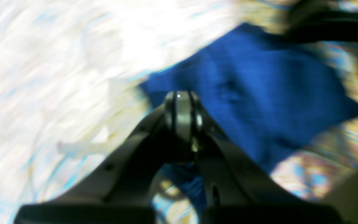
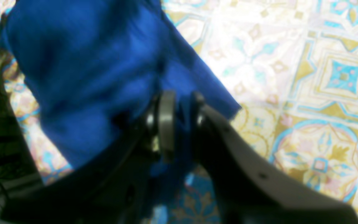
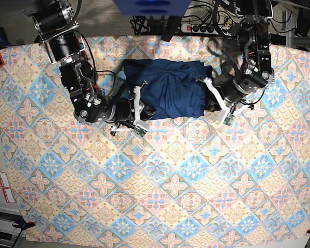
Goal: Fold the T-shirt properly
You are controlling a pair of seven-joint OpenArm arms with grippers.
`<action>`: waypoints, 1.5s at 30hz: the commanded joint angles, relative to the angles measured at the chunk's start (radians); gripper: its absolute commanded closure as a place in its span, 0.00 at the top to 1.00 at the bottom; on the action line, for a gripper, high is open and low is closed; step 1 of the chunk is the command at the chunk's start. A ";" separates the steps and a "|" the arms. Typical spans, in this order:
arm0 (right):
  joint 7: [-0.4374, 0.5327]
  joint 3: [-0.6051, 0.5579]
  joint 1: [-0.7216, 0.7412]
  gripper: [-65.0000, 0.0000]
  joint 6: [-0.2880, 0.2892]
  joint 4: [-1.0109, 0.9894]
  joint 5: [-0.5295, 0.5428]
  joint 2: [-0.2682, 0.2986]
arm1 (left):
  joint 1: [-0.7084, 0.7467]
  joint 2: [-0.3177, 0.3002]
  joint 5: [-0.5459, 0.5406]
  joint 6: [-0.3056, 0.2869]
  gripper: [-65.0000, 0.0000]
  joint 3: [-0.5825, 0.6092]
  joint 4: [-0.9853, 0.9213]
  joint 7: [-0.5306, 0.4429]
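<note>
1. Two arms meet one garment in the left wrist view: the left jaws [image 1: 182,102] are pressed fully together, blue cloth showing under and behind them, though whether they pinch fabric cannot be told through the blur. The T-shirt [image 1: 259,93] spreads away to the right and far side of the jaws.

2. Seen from the right wrist, the right jaws [image 2: 179,115] stand narrow with a fold of the T-shirt [image 2: 82,71] caught between them; the rest bunches off to the left, the patterned surface [image 2: 306,93] bare to the right.

3. From the base view, the T-shirt [image 3: 168,88] lies as a compact block at the far middle of the surface [image 3: 160,196], long axis running left to right. The right jaws [image 3: 142,111] hold its near-left corner, the left jaws [image 3: 213,103] sit at its right edge; the left jaws are moving while the right jaws stay still.
</note>
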 commanded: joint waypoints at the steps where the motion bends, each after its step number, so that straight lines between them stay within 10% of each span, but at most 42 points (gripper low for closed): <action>1: 0.020 0.003 0.019 0.12 0.003 0.019 0.015 0.002 | -0.012 -0.007 -0.017 -0.004 0.00 -0.019 -0.002 -0.019; 18: 0.018 -0.048 0.019 0.13 0.003 0.019 0.015 0.002 | -0.036 0.068 -0.032 -0.008 0.00 -0.054 -0.124 -0.010; 30: 0.017 0.115 0.019 0.13 0.003 0.019 0.010 0.013 | -0.061 0.108 -0.382 -0.004 0.00 -0.052 -0.052 0.101; 45: -0.124 0.003 -0.062 0.13 0.003 0.269 0.253 0.156 | -0.090 0.109 -0.379 -0.004 0.00 -0.055 -0.183 0.030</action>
